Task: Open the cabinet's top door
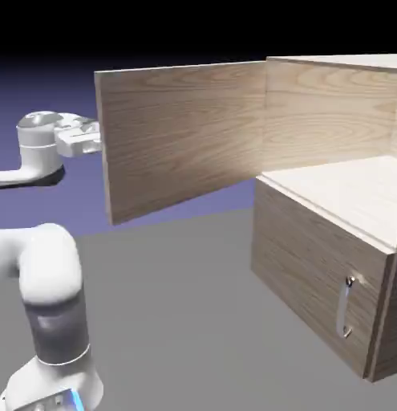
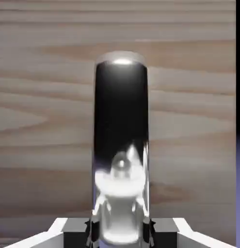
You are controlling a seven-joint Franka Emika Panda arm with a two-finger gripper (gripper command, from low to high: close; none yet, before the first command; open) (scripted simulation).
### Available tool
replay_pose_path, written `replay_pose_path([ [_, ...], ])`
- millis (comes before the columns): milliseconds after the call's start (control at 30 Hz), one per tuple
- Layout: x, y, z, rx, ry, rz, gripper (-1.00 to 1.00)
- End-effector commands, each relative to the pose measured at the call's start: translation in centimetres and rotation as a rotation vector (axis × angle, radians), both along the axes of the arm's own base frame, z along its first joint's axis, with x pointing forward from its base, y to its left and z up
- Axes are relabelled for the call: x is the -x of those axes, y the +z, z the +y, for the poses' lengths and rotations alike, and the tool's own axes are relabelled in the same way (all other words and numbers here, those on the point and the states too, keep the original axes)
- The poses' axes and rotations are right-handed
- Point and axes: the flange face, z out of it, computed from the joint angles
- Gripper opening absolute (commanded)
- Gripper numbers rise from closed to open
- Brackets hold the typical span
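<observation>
Exterior view: there's my top door (image 1: 181, 136), swung well out from the cabinet (image 1: 330, 112), the interior showing beside its hinge edge. My hand (image 1: 77, 138) is at the door's free edge, on its outer face, and the door hides the fingertips from me. Out there, I judge, a pull gets its best leverage.

Over to the hand view: my gripper (image 2: 120, 233) is clamped on the silver handle (image 2: 120, 111), one finger each side of it, in front of the door's wood face. That straddle should stop the bar slipping sideways while I guide the door.
</observation>
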Motion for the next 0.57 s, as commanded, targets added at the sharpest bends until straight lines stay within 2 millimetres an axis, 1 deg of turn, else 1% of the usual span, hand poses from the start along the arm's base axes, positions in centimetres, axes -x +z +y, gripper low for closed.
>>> replay_pose_path([
  [0, 0.0, 0.0, 0.9, 0.0, -0.02, 0.0, -1.0],
  [267, -0.4, 0.0, 8.0, 0.0, -0.164, 0.0, -1.0],
  [533, -1.6, 0.0, 14.0, 0.001, -0.29, 0.0, -1.0],
])
